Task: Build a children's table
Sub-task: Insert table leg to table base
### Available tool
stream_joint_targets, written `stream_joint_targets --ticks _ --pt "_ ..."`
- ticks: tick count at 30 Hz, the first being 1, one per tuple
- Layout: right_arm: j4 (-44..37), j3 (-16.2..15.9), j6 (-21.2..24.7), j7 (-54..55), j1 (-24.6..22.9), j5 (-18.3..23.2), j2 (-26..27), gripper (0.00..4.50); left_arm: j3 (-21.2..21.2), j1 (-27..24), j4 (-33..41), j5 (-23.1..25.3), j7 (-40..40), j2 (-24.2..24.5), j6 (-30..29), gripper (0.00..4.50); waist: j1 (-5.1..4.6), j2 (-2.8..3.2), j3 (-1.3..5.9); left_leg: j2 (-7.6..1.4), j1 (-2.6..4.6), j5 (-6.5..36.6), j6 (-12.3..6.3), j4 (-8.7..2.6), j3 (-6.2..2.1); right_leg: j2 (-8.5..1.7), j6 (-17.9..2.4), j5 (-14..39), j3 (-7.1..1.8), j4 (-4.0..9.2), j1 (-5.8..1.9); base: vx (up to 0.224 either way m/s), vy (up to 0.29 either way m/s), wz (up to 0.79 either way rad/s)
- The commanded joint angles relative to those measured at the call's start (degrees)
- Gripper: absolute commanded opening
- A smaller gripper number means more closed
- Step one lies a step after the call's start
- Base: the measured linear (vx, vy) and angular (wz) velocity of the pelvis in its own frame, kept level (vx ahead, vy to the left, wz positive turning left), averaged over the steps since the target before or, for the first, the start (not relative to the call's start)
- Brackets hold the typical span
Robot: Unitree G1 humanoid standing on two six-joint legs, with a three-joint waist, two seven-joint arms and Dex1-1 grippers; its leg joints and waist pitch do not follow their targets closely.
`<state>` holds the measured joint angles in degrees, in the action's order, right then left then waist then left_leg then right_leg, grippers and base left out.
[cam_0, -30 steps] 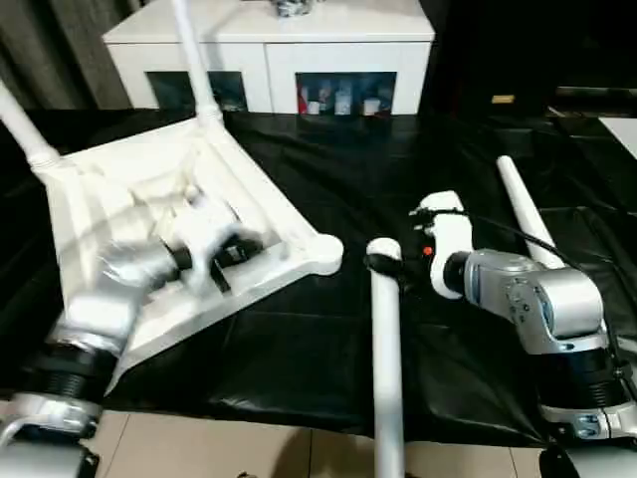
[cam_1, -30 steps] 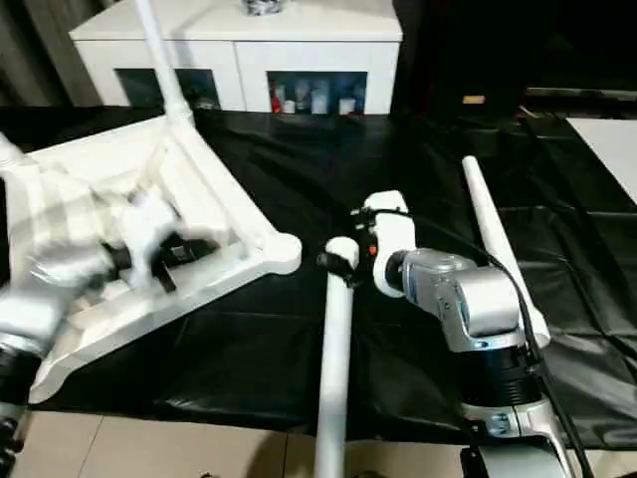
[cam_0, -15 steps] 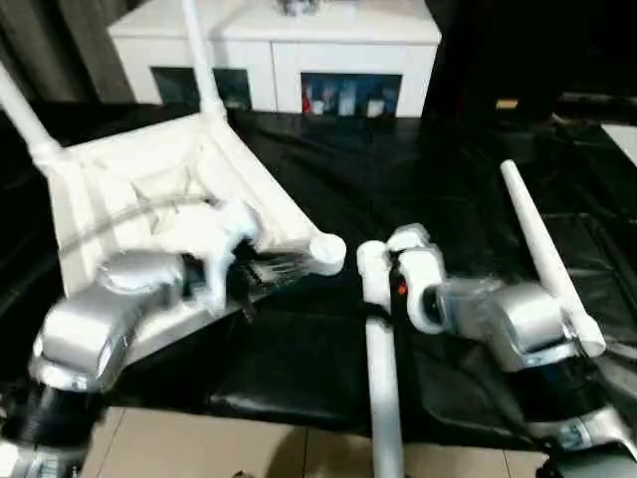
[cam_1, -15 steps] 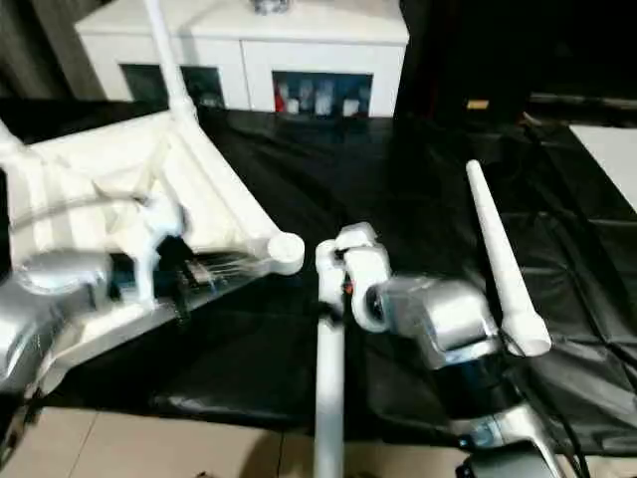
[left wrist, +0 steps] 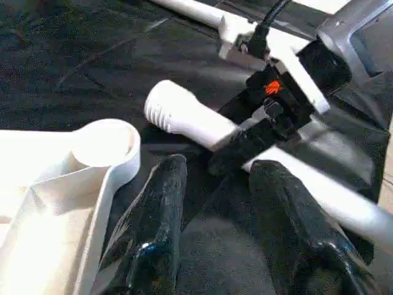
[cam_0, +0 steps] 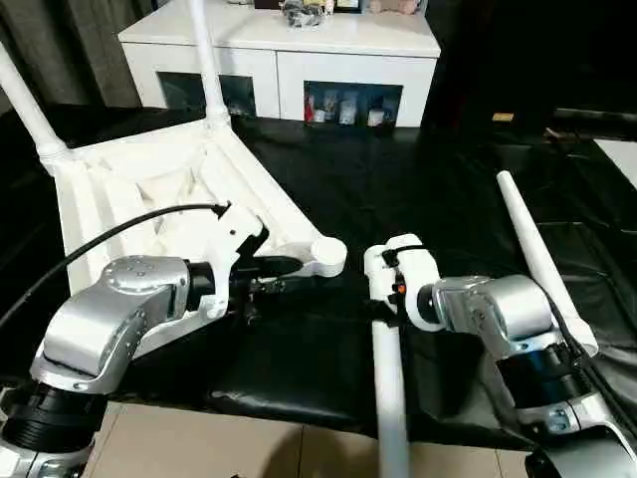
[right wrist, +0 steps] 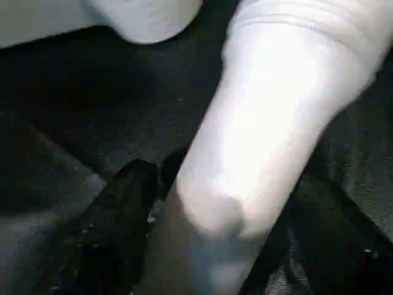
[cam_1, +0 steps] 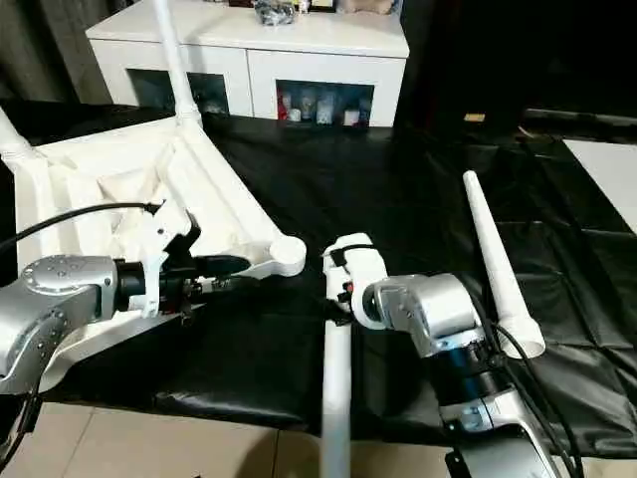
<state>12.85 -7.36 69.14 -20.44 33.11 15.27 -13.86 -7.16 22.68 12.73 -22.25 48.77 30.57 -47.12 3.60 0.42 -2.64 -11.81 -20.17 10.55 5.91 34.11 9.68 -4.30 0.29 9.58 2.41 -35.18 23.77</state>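
The children's table top (cam_0: 119,194) lies upside down on the black cover, ribs up. Two legs (cam_0: 204,60) stand upright in its far corner sockets. Its near corner socket (cam_0: 325,256) is empty. My left gripper (cam_0: 274,276) hovers low just in front of that socket, open, with nothing between its fingers (left wrist: 163,209). A third leg (cam_0: 386,378) lies pointing toward the table's front edge, its ribbed end (left wrist: 175,110) close to the socket. My right gripper (cam_0: 382,299) is shut on this leg near that end. A fourth leg (cam_0: 537,254) lies loose at the right.
A white cabinet (cam_0: 279,60) with glass doors stands behind the black-covered work table (cam_0: 398,169). The gripped leg overhangs the table's front edge above the tiled floor (cam_0: 229,448). A black cable (cam_0: 109,244) arcs over my left forearm.
My left gripper has swung from over the ribbed underside to the front of the empty socket and opened wider. My right gripper has moved onto the leg's end and closed around it.
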Motion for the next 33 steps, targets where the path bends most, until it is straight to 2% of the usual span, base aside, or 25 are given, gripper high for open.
stream_joint_targets --ticks 1,5,6,7,8,9,10,12,13,16,20,21,22,23,24,25,26,27,28,29,30,31,32,33 --pt "2.4 1.5 0.4 1.3 0.4 -0.4 -0.2 2.99 0.8 1.2 0.4 1.4 -0.6 0.3 0.1 1.91 0.08 0.28 3.25 0.07 0.07 14.8 3.39 -4.36 0.1 -1.93 -7.9 17.8 -1.79 4.31 -2.56 0.0 0.0 0.0" --pt "3.1 3.5 0.0 2.2 0.7 -0.4 -0.1 2.6 -0.1 0.8 0.9 1.6 -1.4 1.2 -0.1 1.91 0.15 0.4 3.27 0.07 0.09 14.6 3.5 -4.38 0.1 -1.9 -8.1 17.1 -1.74 4.24 -2.61 0.0 0.0 0.0" --pt "3.2 4.3 0.0 2.5 0.8 -0.3 0.2 2.53 -0.1 0.8 1.1 1.3 -1.5 1.2 -0.3 1.91 0.18 0.7 3.3 0.09 0.12 14.5 3.61 -4.36 0.08 -1.92 -8.3 16.8 -1.75 4.18 -2.6 0.0 0.0 0.0" --pt "3.5 5.9 0.2 3.0 1.0 0.1 0.6 2.53 -0.1 1.1 1.1 0.8 -1.6 1.2 -0.7 1.91 0.13 0.53 3.31 0.1 0.12 14.5 3.65 -4.36 0.12 -1.82 -8.4 16.3 -1.71 4.18 -2.63 0.0 0.0 0.0" --pt "3.5 5.9 0.2 3.0 1.0 0.1 0.6 2.36 -0.1 1.1 1.1 0.8 -1.6 1.2 -0.7 1.91 0.15 0.74 3.33 0.1 0.13 14.5 3.73 -4.36 0.09 -1.86 -8.6 16.0 -1.74 4.1 -2.63 0.0 0.0 0.0" --pt "3.7 6.7 0.3 3.2 1.1 0.3 0.8 2.27 0.0 1.3 1.1 0.7 -1.6 1.2 -0.8 1.91 0.12 0.62 3.35 0.14 0.14 14.6 3.63 -4.32 0.14 -1.83 -8.8 15.5 -1.72 4.15 -2.67 0.0 0.0 0.0" --pt "3.8 8.5 0.6 3.6 1.5 0.8 1.1 2.21 0.4 1.6 0.8 0.2 -1.6 0.8 -1.2 1.91 0.14 0.89 3.37 0.16 0.14 14.4 3.65 -4.31 0.11 -1.87 -9.0 15.3 -1.73 4.05 -2.71 0.0 0.0 0.0" --pt "3.1 10.5 1.1 3.7 1.9 1.7 1.3 2.09 0.9 2.0 0.3 -0.2 -1.7 0.4 -1.6 1.91 0.1 0.9 3.39 0.17 0.17 14.3 3.69 -4.29 0.12 -1.79 -9.3 14.7 -1.67 4.02 -2.73 0.0 0.0 0.0" --pt "2.2 12.4 2.1 3.4 2.5 2.7 1.1 2.01 1.6 2.4 -0.2 -0.8 -1.8 -0.1 -2.1 2.2 0.11 0.81 3.39 0.22 0.14 14.2 3.57 -4.24 0.19 -1.78 -9.4 14.5 -1.69 4.02 -2.8 0.0 0.0 0.0" --pt "1.3 14.1 3.1 2.6 3.6 3.7 0.0 1.91 2.4 2.7 -0.8 -1.3 -2.2 -0.5 -1.8 2.32 0.12 0.99 3.45 0.22 0.08 13.2 3.42 -4.18 0.12 -1.76 -9.6 13.5 -1.63 3.93 -2.99 0.0 0.0 0.0" --pt "0.8 15.4 2.6 1.4 5.7 4.1 -2.4 1.86 3.3 2.9 -1.4 -1.7 -3.3 -1.3 -1.2 2.81 0.06 1.16 3.43 0.33 -0.02 12.5 3.22 -3.99 0.23 -1.75 -9.5 13.6 -1.67 3.92 -3.09 0.0 0.0 0.0" --pt "1.1 16.5 2.6 1.1 6.9 4.8 -2.8 1.86 3.8 3.2 -1.9 -1.9 -3.7 -1.9 -0.9 2.91 0.04 1.01 3.47 0.35 -0.1 11.8 2.93 -3.91 0.3 -1.73 -9.7 13.0 -1.67 3.95 -3.11 0.0 0.0 0.0" --pt "2.1 19.6 2.1 0.5 9.9 6.7 -2.7 1.86 4.7 4.1 -3.4 -2.2 -4.8 -3.3 -0.2 2.91 -0.1 0.96 3.5 0.42 -0.14 11.7 2.73 -3.84 0.35 -1.71 -10.1 12.8 -1.67 3.92 -3.14 0.0 0.0 0.0" --pt "2.5 21.0 2.1 0.3 11.1 7.6 -2.6 1.86 5.1 4.5 -4.1 -2.4 -5.3 -4.0 0.0 2.91 -0.17 0.84 3.62 0.5 -0.1 11.6 2.51 -3.72 0.42 -1.65 -10.3 12.6 -1.68 3.95 -3.16 0.0 0.0 0.0" --pt "3.1 23.2 2.0 0.7 12.4 8.8 -2.1 1.86 5.9 4.9 -4.8 -2.8 -6.2 -5.0 0.0 3.1 -0.03 0.87 3.81 0.44 -0.22 10.3 2.17 -3.64 0.34 -1.68 -10.6 11.0 -1.67 3.68 -3.32 0.0 0.0 0.0" --pt "3.9 26.0 1.5 1.4 13.7 10.3 -1.2 1.86 6.7 5.3 -5.4 -3.3 -7.0 -6.1 -0.1 3.1 -0.05 0.86 3.73 0.44 -0.28 10.0 1.96 -3.64 0.37 -1.66 -10.8 10.6 -1.68 3.68 -3.25 0.0 0.0 0.0" --pt "3.9 26.1 1.5 1.5 13.8 10.4 -1.2 1.86 6.7 5.3 -5.4 -3.3 -7.0 -6.1 -0.1 3.23 0.01 0.94 3.67 0.39 -0.22 10.2 1.93 -3.65 0.37 -1.7 -11.1 10.7 -1.65 3.67 -3.15 0.0 0.0 0.0" --pt "4.6 29.1 -0.2 3.0 15.0 11.8 -0.1 1.85 7.8 5.7 -6.1 -4.1 -7.9 -7.5 -0.5 3.31 -0.09 0.94 3.59 0.3 -0.24 10.7 1.79 -3.58 0.49 -1.8 -11.5 11.0 -1.69 3.78 -3.06 0.0 0.0 0.0" --pt "6.0 34.5 -7.2 7.2 17.1 14.0 2.0 1.85 9.3 6.0 -6.9 -5.9 -9.4 -10.6 -1.3 3.4 0.01 0.82 3.66 0.36 -0.18 10.4 1.84 -3.51 0.57 -1.85 -11.8 11.1 -1.66 3.8 -2.98 0.0 0.0 0.0" --pt "6.2 35.3 -8.5 7.8 17.5 14.4 2.4 1.85 9.4 6.0 -7.0 -6.2 -9.5 -11.1 -1.4 3.47 0.09 0.86 3.77 0.28 -0.09 10.2 1.87 -3.52 0.59 -1.97 -11.9 10.9 -1.66 3.74 -2.94 0.0 0.0 0.0" --pt "7.1 38.9 -13.3 10.4 18.9 16.4 4.1 1.85 9.3 5.7 -6.8 -7.5 -9.8 -13.4 -1.6 3.53 0.17 0.84 3.76 0.26 -0.11 10.0 1.73 -3.57 0.58 -1.87 -11.9 10.7 -1.54 3.78 -2.91 0.0 0.0 0.0" --pt "7.7 40.9 -16.4 11.9 19.7 17.9 5.5 1.85 8.2 5.4 -6.6 -8.0 -9.7 -14.9 -1.5 3.53 0.15 0.97 3.77 0.21 -0.07 10.2 1.72 -3.56 0.62 -1.92 -12.0 10.6 -1.58 3.75 -2.83 0.0 0.0 0.0" --pt "7.7 41.1 -16.6 12.0 19.9 18.0 5.7 1.85 8.0 5.4 -6.6 -7.9 -9.8 -15.1 -1.5 3.58 0.13 0.98 3.76 0.26 -0.04 10.5 1.6 -3.54 0.69 -1.9 -12.0 10.9 -1.57 3.83 -2.67 0.0 0.0 0.0" --pt "7.9 42.6 -19.9 13.6 21.0 18.3 8.2 1.85 5.6 5.4 -7.2 -7.5 -10.3 -17.4 -1.2 3.81 0.2 1.02 3.81 0.23 -0.1 10.2 1.18 -3.6 0.69 -1.65 -12.0 9.5 -1.44 3.71 -2.74 0.0 0.0 0.0"
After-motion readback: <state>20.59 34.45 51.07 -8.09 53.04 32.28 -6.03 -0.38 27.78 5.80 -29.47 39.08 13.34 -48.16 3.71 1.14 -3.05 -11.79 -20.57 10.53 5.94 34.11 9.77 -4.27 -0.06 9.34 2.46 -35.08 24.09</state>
